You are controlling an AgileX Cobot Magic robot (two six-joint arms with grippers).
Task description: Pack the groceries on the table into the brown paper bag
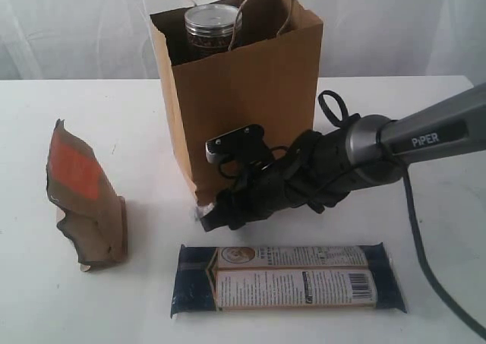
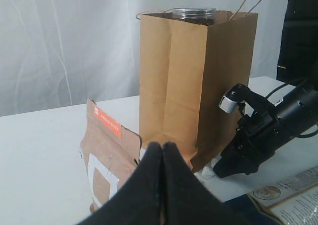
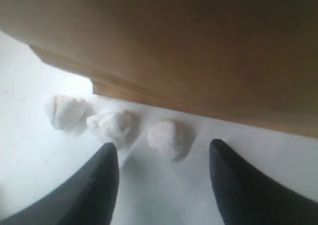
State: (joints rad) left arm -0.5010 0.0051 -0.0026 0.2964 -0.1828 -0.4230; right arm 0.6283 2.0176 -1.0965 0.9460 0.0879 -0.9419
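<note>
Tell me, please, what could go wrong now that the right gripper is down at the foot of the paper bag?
1. The right gripper sits low, close to the base of the brown paper bag. Pushing forward could shove or tip the bag, which has the jar standing in it.
2. Its jaws stand open by small white lumps, not a grocery. Closing here would likely grab those.

The jar [image 1: 213, 26] sits in the bag [image 1: 250, 108], pouch [image 1: 83, 200] left, packet [image 1: 285, 277] in front
</note>
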